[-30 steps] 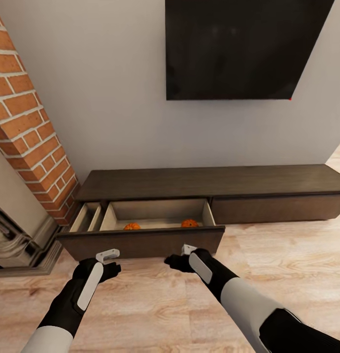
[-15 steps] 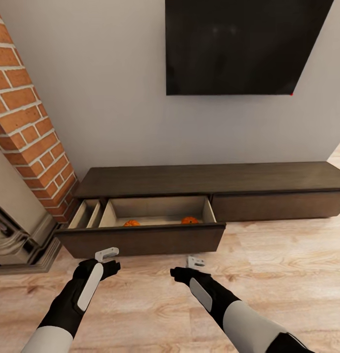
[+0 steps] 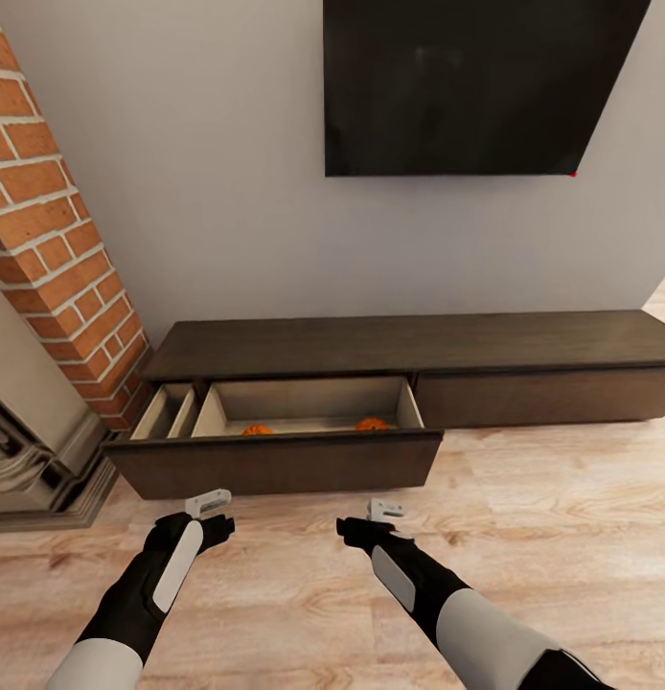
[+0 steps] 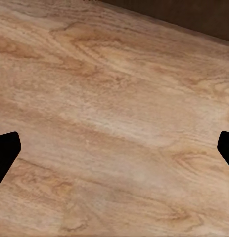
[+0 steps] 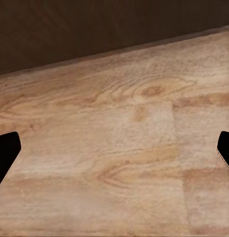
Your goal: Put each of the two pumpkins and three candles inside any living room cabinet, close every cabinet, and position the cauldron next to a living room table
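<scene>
The long dark-brown cabinet (image 3: 409,343) stands against the wall with its left drawer (image 3: 275,460) pulled out. Two orange pumpkins lie inside on the pale bottom, one at the left (image 3: 257,430) and one at the right (image 3: 373,424), mostly hidden behind the drawer front. My left gripper (image 3: 209,501) and right gripper (image 3: 384,510) hover over the wood floor just short of the drawer front, both open and empty. In each wrist view the black fingertips (image 4: 6,150) (image 5: 5,153) sit wide apart over bare floor, with the dark drawer front (image 5: 94,29) at the edge.
A brick column (image 3: 55,240) and a grey fireplace base (image 3: 45,479) stand left of the cabinet. A black TV (image 3: 476,86) hangs on the wall above. The right drawer front (image 3: 543,395) is shut. Wood floor (image 3: 562,537) spreads to the right.
The whole view has shifted, with the cabinet now slightly larger and higher in view. My right gripper has drawn back from the drawer front, where it was close a second ago. The drawer stays pulled out.
</scene>
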Tool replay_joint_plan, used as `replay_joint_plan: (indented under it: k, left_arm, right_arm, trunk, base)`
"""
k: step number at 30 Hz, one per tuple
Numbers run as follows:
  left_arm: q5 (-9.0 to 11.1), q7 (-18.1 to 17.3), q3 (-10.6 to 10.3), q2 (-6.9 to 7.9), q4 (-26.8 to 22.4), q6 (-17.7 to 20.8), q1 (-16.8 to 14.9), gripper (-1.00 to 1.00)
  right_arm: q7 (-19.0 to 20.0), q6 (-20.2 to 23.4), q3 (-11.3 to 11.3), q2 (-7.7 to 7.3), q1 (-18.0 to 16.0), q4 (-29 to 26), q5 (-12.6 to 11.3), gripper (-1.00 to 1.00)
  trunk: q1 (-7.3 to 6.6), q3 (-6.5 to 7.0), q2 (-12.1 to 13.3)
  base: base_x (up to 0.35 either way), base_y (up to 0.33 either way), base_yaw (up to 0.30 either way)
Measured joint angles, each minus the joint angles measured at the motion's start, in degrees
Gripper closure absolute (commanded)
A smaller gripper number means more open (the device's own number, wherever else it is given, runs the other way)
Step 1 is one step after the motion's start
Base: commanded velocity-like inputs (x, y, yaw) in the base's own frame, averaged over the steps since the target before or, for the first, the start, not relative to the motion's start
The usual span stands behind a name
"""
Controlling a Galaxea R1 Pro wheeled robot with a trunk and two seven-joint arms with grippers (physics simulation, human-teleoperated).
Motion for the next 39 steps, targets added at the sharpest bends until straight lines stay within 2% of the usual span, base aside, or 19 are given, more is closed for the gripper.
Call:
replay_joint_plan:
  k: [3,6,10,18,21,22,25,27,29,32,39]
  left_arm:
    - [-0.01,-0.04,-0.02,-0.08,0.00,-0.52,0.00,-1.00]
    - [-0.06,-0.02,-0.05,-0.20,0.01,-1.00,0.00,-1.00]
    - [-0.11,-0.05,-0.82,-0.17,-0.04,-2.75,0.02,-1.00]
    - [-0.19,-0.01,-3.41,-0.19,0.03,-6.40,0.01,-1.00]
    - [-0.20,-0.07,-3.72,-0.19,0.04,-8.66,0.01,-1.00]
    - [-0.20,-0.13,-4.14,-0.16,0.04,-10.62,0.02,-1.00]
    - [-0.47,-0.21,-6.39,0.00,0.05,-13.73,0.12,-1.00]
    - [-0.89,-0.19,-9.16,0.09,0.30,-15.83,0.22,-1.00]
    - [-1.11,-0.20,-10.50,0.17,0.76,-17.43,0.26,-1.00]
    - [-1.03,-0.25,-11.13,0.30,1.48,-19.47,0.27,-1.00]
    - [-1.19,-0.41,-11.60,0.39,4.61,-24.36,0.28,-1.00]
  right_arm:
    - [-1.51,-1.93,0.03,0.09,-0.02,0.06,0.39,-1.00]
    - [-5.66,-6.05,0.06,0.09,-0.01,0.05,0.69,-1.00]
    - [-9.32,-11.71,0.09,0.00,0.00,0.89,0.86,-1.00]
    - [-10.30,-18.84,0.11,-0.40,-0.07,5.45,1.12,-1.00]
    - [-10.33,-19.84,0.14,-0.43,-0.08,5.95,1.14,-1.00]
    - [-10.33,-20.32,0.17,-0.44,-0.09,6.07,1.17,-1.00]
    - [-10.24,-21.51,0.33,-0.45,-0.09,6.15,1.39,-1.00]
    - [-10.18,-23.31,1.55,-0.45,-0.09,6.21,3.10,-1.00]
    - [-10.16,-24.98,2.60,-0.45,-0.09,6.25,5.08,-1.00]
    - [-10.15,-26.44,3.15,-0.45,-0.08,6.26,6.49,-1.00]
    - [-10.10,-27.39,3.47,-0.46,-0.08,6.17,7.45,-1.00]
  trunk:
    - [0.66,-0.54,-1.20]
    - [1.32,-1.08,-2.41]
    - [2.20,-1.80,-4.01]
    - [3.96,-3.23,-7.22]
    - [4.61,-3.77,-8.42]
    - [4.83,-3.95,-8.82]
    - [5.49,-4.49,-10.03]
    - [5.93,-4.85,-10.83]
    - [6.37,-5.21,-11.63]
    - [7.03,-5.75,-12.83]
    - [8.57,-7.00,-15.64]
  base:
    - [0.000,0.000,0.000]
    - [0.000,0.000,0.000]
    - [0.000,0.000,0.000]
    - [0.000,0.000,0.000]
    - [0.000,0.000,0.000]
    - [0.000,0.000,0.000]
    - [0.000,0.000,0.000]
    - [0.000,0.000,0.000]
    - [0.000,0.000,0.000]
    - [0.000,0.000,0.000]
    - [0.000,0.000,0.000]
